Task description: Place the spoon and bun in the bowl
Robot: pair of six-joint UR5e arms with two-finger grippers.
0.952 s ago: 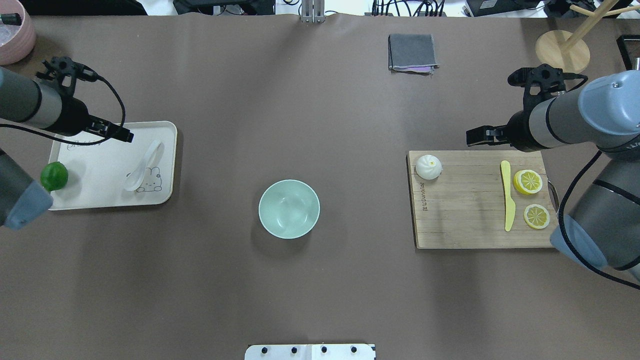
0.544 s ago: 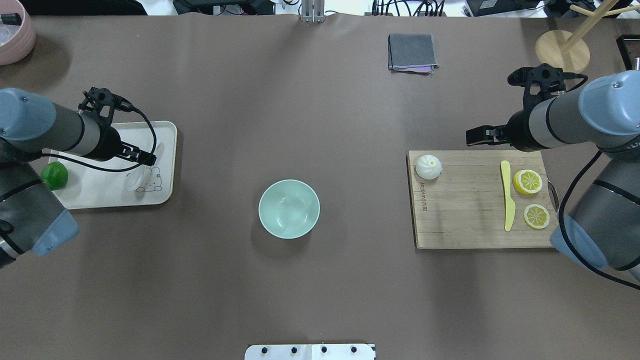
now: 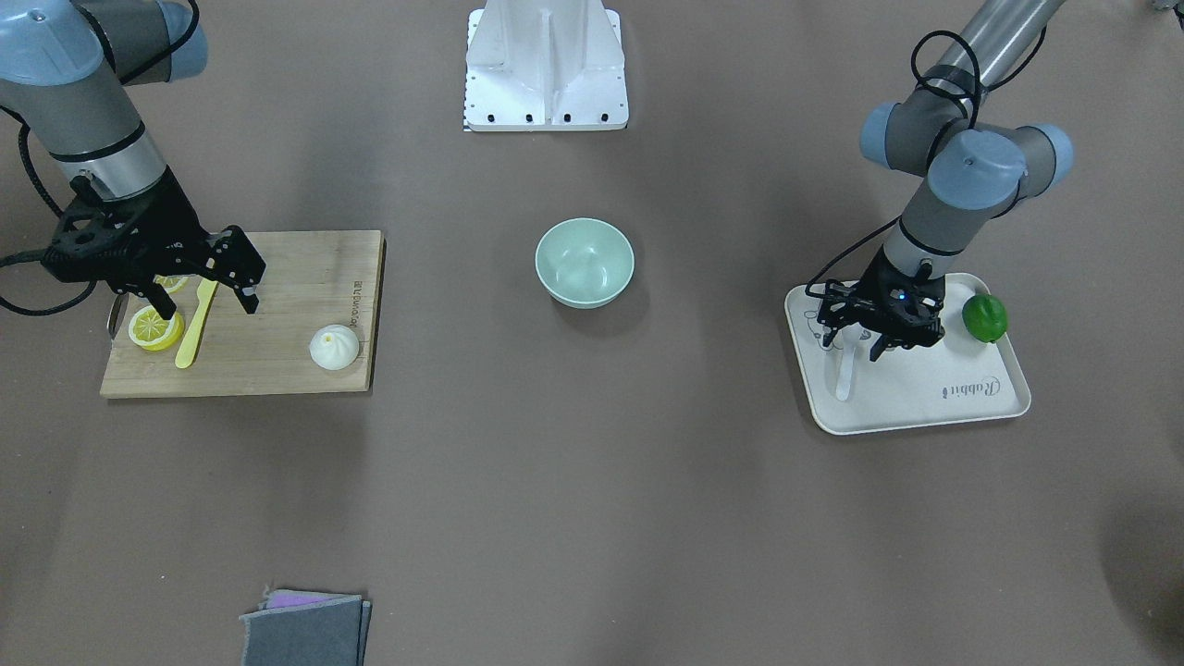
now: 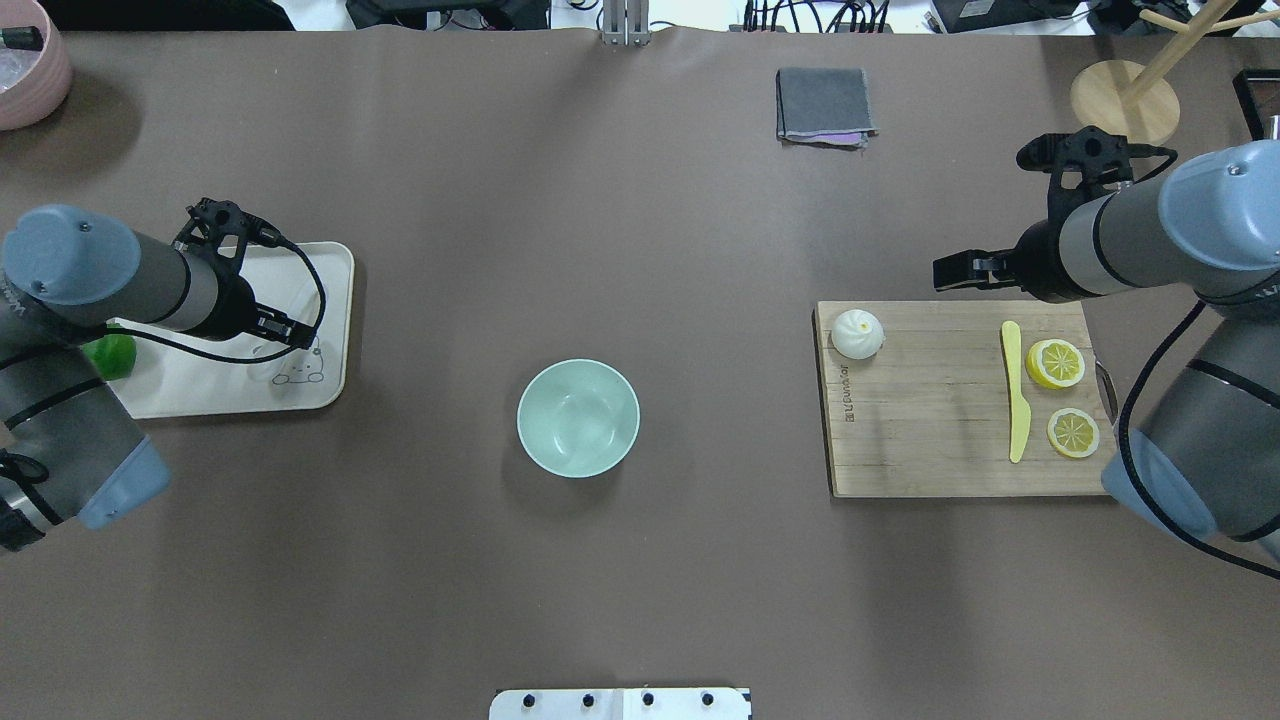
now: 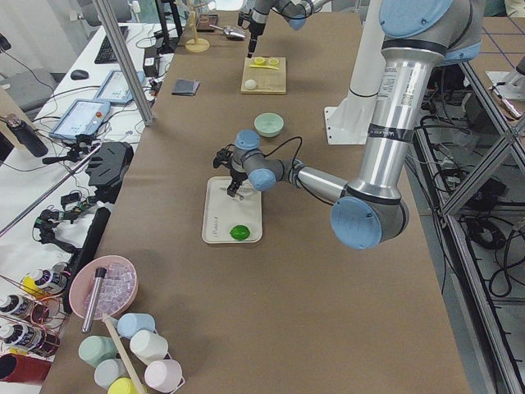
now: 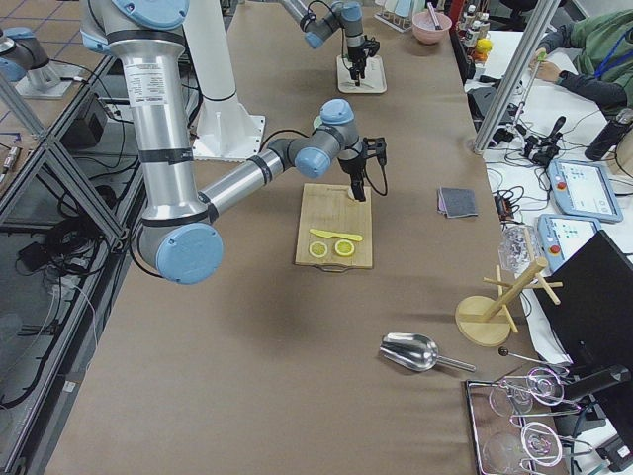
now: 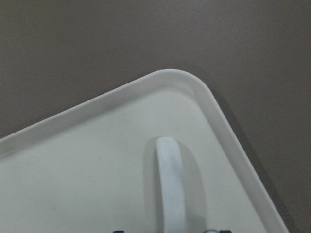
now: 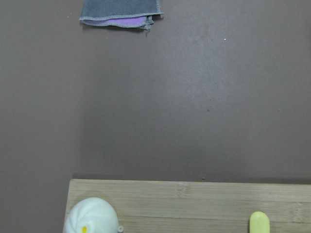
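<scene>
The white spoon point(image 3: 843, 375) lies on the cream tray point(image 3: 925, 416), and its handle shows in the left wrist view point(image 7: 170, 189). My left gripper point(image 3: 851, 344) is open, low over the spoon, with a finger on each side of it. In the overhead view the left gripper point(image 4: 290, 333) hides the spoon. The white bun point(image 4: 858, 333) sits on the far-left corner of the wooden board point(image 4: 930, 450). My right gripper point(image 4: 950, 272) is open and empty, above the board's far edge, right of the bun. The mint-green bowl point(image 4: 578, 417) stands empty mid-table.
A green lime point(image 4: 115, 355) lies on the tray. A yellow knife point(image 4: 1015, 390) and two lemon slices point(image 4: 1056, 363) lie on the board. A grey cloth point(image 4: 824, 104), a pink bowl point(image 4: 25, 70) and a wooden stand point(image 4: 1125, 100) are at the far edge.
My left arm has swung right across the tray and come down over the spoon. The right arm, bun and bowl have not moved.
</scene>
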